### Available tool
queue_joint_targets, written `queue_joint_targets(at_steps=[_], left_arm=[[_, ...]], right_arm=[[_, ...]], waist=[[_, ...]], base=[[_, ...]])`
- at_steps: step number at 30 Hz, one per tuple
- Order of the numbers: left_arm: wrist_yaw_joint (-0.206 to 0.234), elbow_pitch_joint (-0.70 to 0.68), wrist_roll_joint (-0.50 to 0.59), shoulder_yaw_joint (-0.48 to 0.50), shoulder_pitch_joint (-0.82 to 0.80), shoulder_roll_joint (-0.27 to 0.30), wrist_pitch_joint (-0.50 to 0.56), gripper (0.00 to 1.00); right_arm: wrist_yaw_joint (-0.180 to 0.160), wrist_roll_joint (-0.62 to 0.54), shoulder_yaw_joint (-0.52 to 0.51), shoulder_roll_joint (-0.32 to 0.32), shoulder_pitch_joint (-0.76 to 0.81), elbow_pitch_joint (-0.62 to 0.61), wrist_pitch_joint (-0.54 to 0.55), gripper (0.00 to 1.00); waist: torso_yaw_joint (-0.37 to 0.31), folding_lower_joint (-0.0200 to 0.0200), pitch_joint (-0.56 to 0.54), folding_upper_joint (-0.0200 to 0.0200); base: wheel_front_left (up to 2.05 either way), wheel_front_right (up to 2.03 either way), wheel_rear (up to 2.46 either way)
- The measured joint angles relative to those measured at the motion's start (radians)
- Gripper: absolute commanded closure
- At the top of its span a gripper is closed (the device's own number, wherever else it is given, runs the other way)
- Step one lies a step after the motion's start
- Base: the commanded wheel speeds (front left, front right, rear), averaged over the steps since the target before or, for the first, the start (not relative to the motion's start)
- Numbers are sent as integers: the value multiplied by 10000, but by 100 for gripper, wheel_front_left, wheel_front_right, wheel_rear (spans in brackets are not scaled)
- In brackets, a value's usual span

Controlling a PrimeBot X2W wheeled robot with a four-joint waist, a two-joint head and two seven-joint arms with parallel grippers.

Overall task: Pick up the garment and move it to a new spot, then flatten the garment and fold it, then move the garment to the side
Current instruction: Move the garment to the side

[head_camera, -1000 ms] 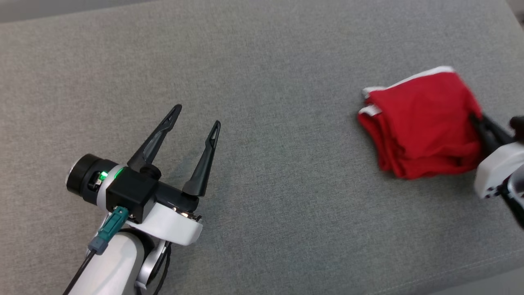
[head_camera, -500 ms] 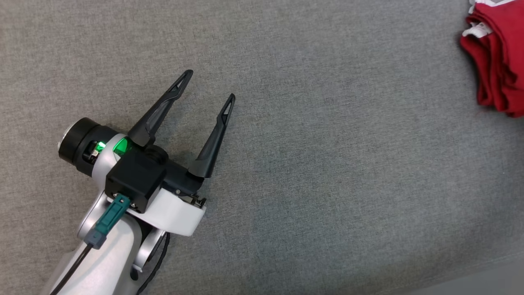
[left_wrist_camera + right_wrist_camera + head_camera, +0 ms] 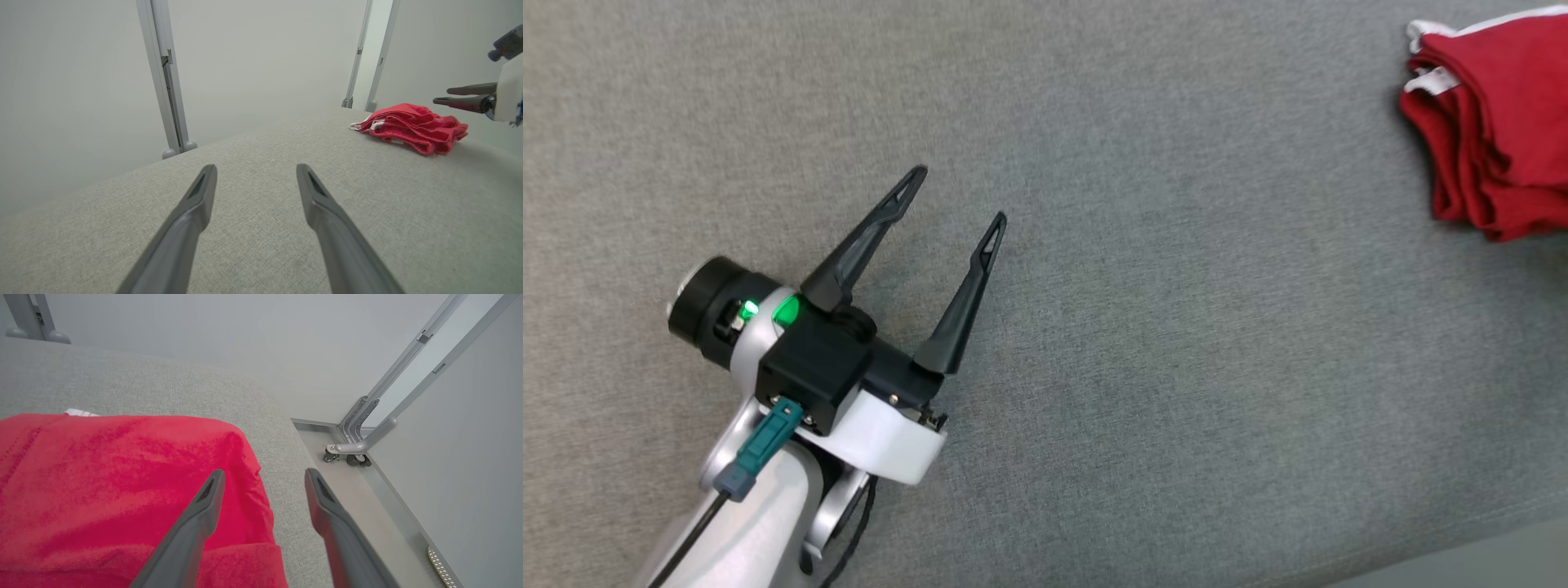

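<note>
Grey upholstery (image 3: 1176, 367) carries the garment (image 3: 1494, 139), folded into a red bundle at its right end. The left gripper (image 3: 960, 193) over its middle and the right gripper (image 3: 264, 473) above that end are both spread and empty. Folding looks done, and the move aside seems nearly finished.

You are looking steeply down on the grey worktop (image 3: 1176, 327) from the head camera. Your left wrist camera is skimming low across it toward the distant red garment (image 3: 412, 126); your right wrist camera is hovering close above that same garment.
</note>
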Motion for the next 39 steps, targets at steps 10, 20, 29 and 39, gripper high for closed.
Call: queue_joint_targets(at_steps=[10, 20, 29, 39], left_arm=[[276, 562, -437, -52, 812, -272, -341, 0], [780, 1124, -988, 268, 1668, -539, -757, 0], [1335, 1770, -1561, 1028, 2485, -571, -1198, 0], [1574, 2307, -1923, 1505, 3282, -397, -1448, 0]], right_arm=[[0, -777, -2805, 2548, 3801, -4380, -19, 0], [0, -1131, -2188, 4320, 5854, -7160, 184, 0], [-2, -1306, -1218, 4567, 6512, -8332, 679, 0], [-2, -1440, -1139, 4594, 7244, -8751, 991, 0]], waist=[[154, 0, -1429, 0], [954, 0, -2513, 0], [1941, 0, -3350, 0], [2489, 0, -4334, 0]], base=[[0, 0, 0], [0, 0, 0], [0, 0, 0], [0, 0, 0]])
